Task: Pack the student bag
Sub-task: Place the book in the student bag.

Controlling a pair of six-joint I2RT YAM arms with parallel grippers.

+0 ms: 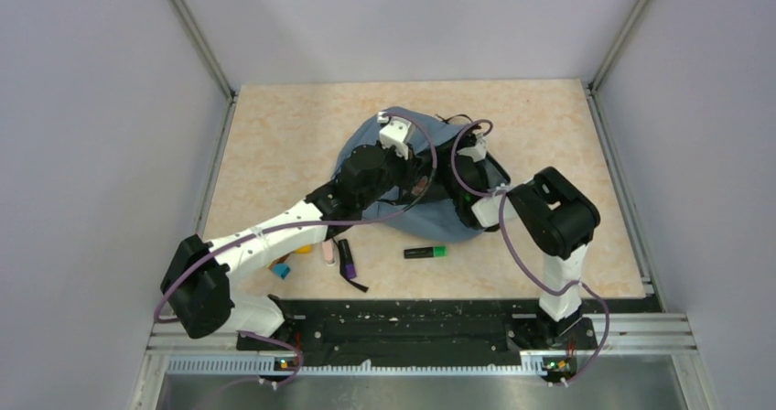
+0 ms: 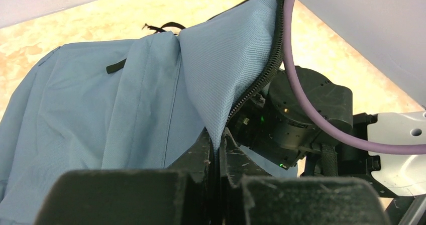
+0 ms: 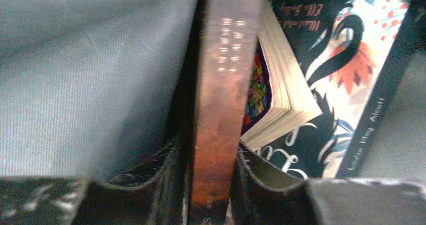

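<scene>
Left hand (image 2: 217, 152): pinched shut on bag (image 2: 75, 109) flap edge
Right hand (image 3: 213, 182): grips brown book (image 3: 221, 84) inside bag
Bag: mid-desk (image 1: 274, 135)
Green marker (image 1: 425, 252): beside bag

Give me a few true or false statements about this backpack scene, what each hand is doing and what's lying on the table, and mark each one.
1. The left hand pinches blue fabric of the student bag beside its zipper. True.
2. The right hand is empty. False: it grips a brown book by its spine.
3. A green highlighter lies on the table near the bag. True.
4. The bag is zipped shut. False: it is open, with a floral-cover book inside.
</scene>
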